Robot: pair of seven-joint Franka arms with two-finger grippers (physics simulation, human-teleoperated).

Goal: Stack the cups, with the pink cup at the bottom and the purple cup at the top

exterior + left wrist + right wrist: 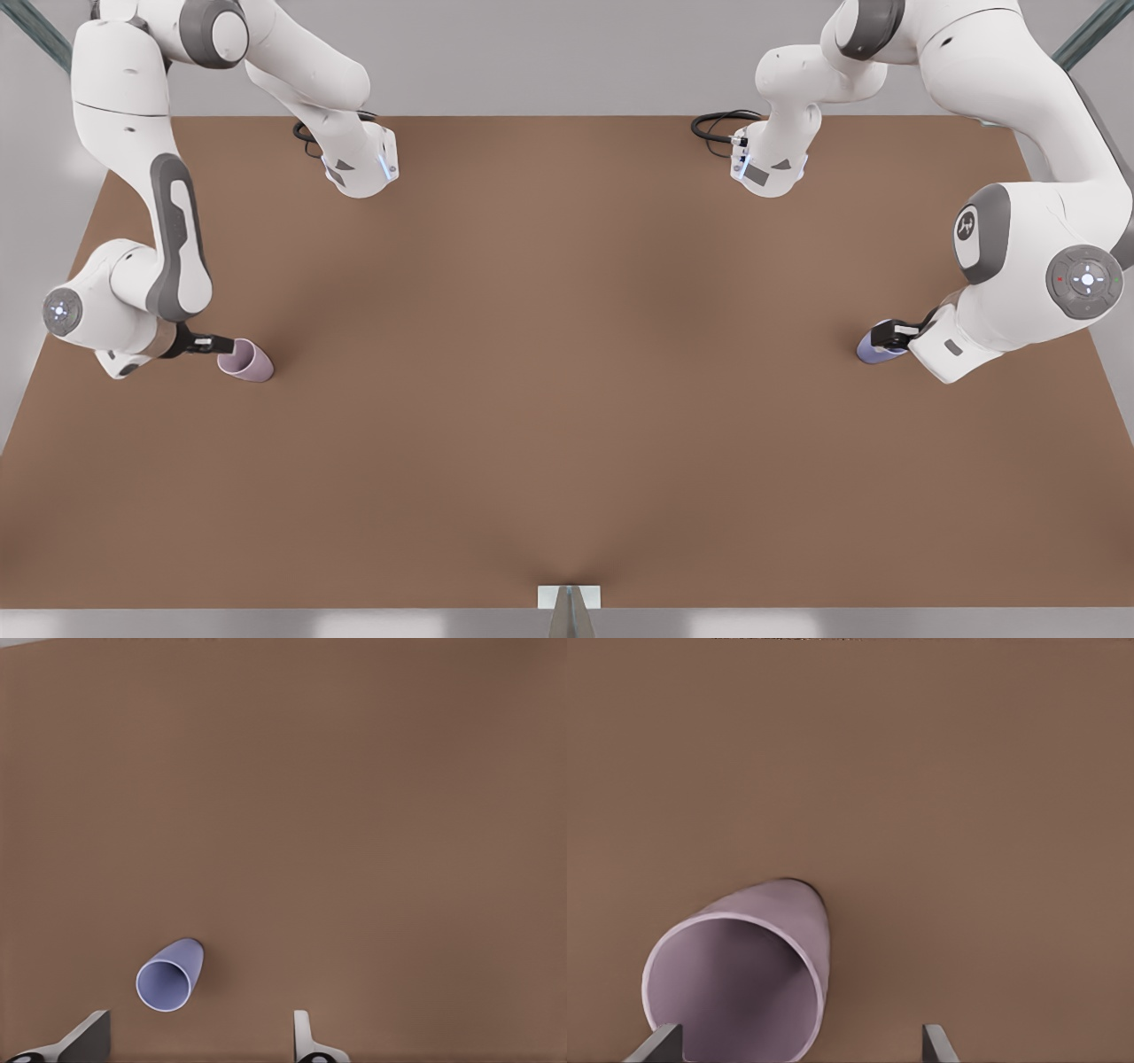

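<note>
Pink cup (744,979) close under wide right claw (802,1047), purple cup (168,975) beneath wide left claw (199,1041).

The left pincer (889,338), low at the front view's right, has its fingers (306,1036) spread wide; its arm bends down from the far right corner. The right pincer (213,344), low at the front view's left, is likewise spread, fingers (937,1045) apart, its arm folded down from the far left.

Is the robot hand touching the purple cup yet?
Apart. In the left wrist view, table shows between the purple cup and both open fingers of the left gripper.
</note>
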